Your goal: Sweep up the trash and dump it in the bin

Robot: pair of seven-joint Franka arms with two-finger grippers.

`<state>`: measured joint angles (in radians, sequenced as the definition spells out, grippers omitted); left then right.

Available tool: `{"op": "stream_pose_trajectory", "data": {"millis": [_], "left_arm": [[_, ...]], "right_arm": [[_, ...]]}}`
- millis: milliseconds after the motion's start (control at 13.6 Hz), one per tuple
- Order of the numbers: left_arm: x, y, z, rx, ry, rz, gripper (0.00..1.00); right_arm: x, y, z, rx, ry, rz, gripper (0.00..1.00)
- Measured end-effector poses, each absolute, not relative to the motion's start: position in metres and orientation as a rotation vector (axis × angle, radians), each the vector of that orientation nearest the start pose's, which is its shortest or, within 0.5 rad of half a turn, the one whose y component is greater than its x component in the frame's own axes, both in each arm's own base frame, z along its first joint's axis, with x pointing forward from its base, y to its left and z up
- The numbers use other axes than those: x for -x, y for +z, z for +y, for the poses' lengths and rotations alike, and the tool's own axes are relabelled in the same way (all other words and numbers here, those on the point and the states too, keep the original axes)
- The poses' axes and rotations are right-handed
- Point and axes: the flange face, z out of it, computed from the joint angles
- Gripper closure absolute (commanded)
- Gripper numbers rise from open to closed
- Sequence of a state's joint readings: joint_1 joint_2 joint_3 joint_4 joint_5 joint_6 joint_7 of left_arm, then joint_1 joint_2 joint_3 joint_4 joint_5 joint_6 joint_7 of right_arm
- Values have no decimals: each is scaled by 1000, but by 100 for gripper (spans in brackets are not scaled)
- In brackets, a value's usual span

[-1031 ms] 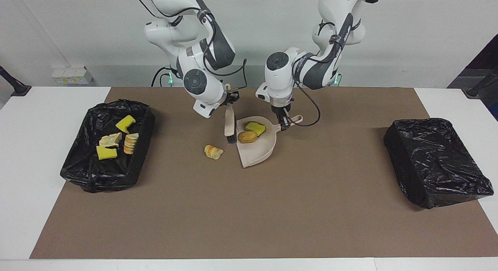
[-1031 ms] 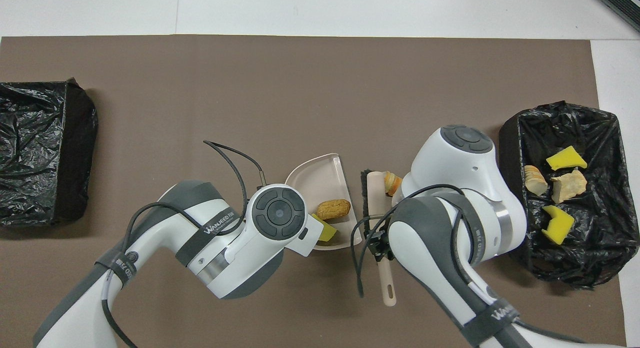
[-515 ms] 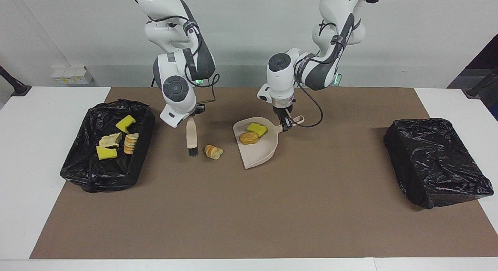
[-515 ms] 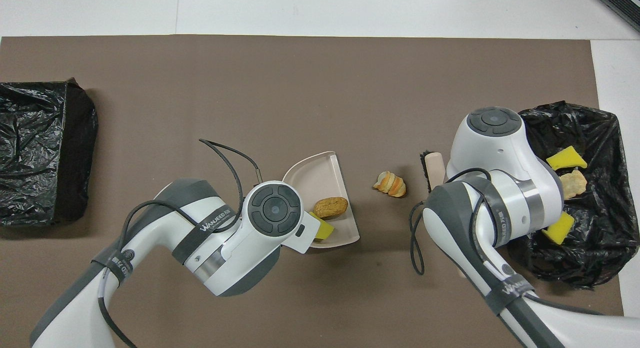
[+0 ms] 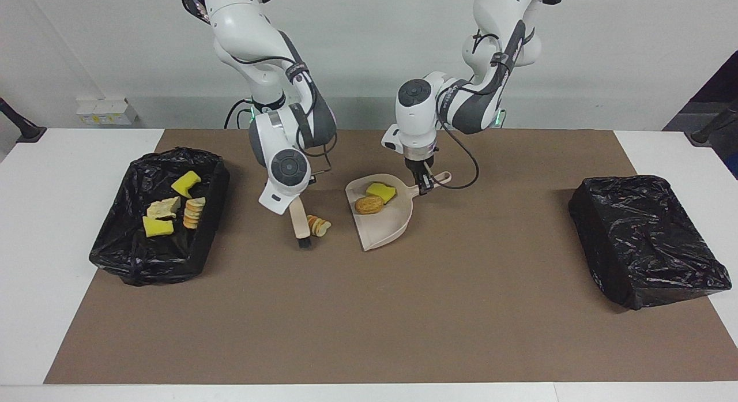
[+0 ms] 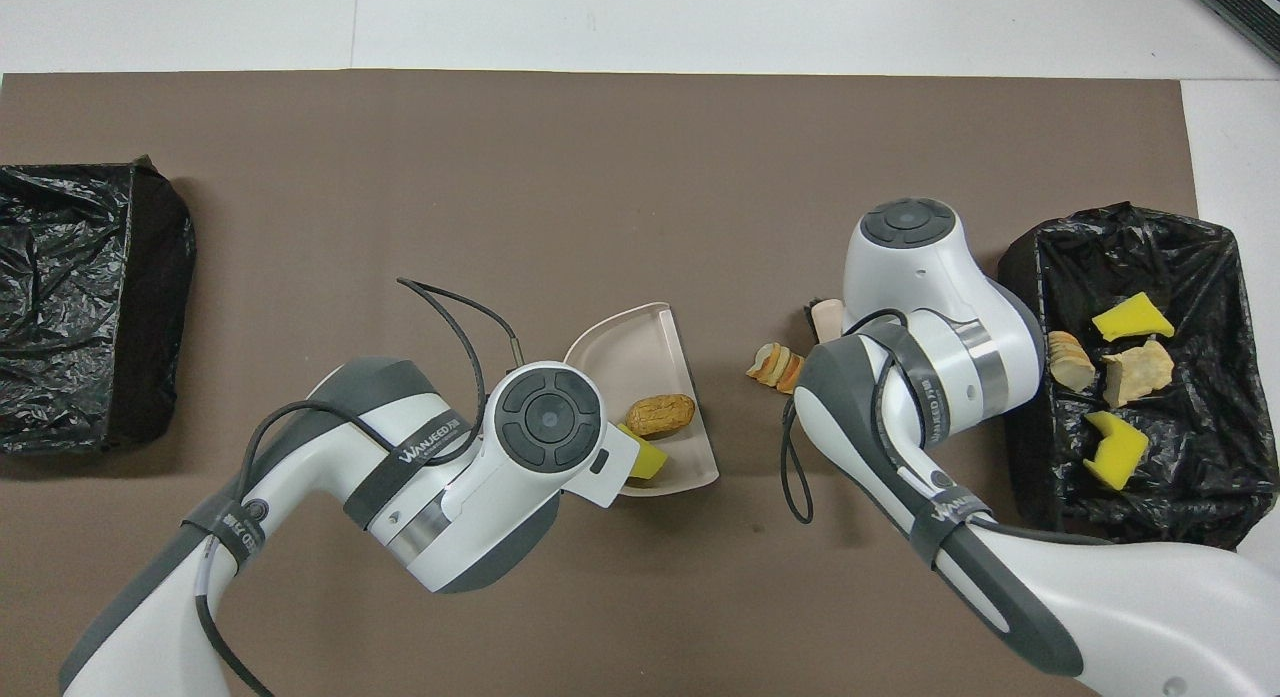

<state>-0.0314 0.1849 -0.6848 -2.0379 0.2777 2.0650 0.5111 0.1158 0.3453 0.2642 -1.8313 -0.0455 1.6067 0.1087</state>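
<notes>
My left gripper [image 5: 423, 180] is shut on the handle of the beige dustpan [image 5: 385, 223], which rests on the brown mat. In the pan lie a yellow sponge chunk [image 5: 381, 191] and a brown bread roll [image 5: 369, 204]; from overhead I see the roll [image 6: 660, 414] and the sponge chunk [image 6: 647, 462] in the pan [image 6: 630, 352]. My right gripper [image 5: 292, 199] is shut on the beige hand brush [image 5: 300, 222], tilted with its dark bristles on the mat. A sliced bread-like piece [image 5: 317, 225] lies right beside the brush, between it and the pan. From overhead the right wrist hides most of the brush [image 6: 825, 319].
A black-lined bin [image 5: 151, 268] at the right arm's end of the table holds several scraps of trash: yellow sponge chunks, a tan lump, a sliced piece. A second black-bagged bin [image 5: 646, 240] sits at the left arm's end. A brown mat [image 5: 369, 321] covers the table.
My right arm lifted the brush from beside the dustpan, swung it toward the right arm's end, then set it down against the sliced piece. The dustpan shifted only slightly.
</notes>
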Motion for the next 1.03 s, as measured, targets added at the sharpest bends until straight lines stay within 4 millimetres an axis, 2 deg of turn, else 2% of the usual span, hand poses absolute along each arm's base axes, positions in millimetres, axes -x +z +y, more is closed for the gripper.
{"op": "stream_pose_trajectory", "data": {"millis": [294, 368, 515, 662, 810, 1031], "left_arm": [[-441, 364, -353, 2329, 145, 1904, 100], [-441, 364, -353, 2329, 145, 1903, 100], [-441, 364, -353, 2329, 144, 1903, 100], [-441, 364, -353, 2329, 144, 1903, 100], [-441, 364, -353, 2329, 144, 1903, 100], [-443, 364, -351, 2333, 144, 1899, 100]], "right_arm": [[-506, 327, 267, 2947, 822, -600, 100], [-502, 328, 280, 2896, 800, -626, 100], [-497, 331, 294, 2794, 796, -616, 100], [-499, 337, 295, 2750, 783, -595, 100], [-505, 350, 287, 2749, 746, -582, 100], [-514, 379, 258, 2757, 723, -524, 100]]}}
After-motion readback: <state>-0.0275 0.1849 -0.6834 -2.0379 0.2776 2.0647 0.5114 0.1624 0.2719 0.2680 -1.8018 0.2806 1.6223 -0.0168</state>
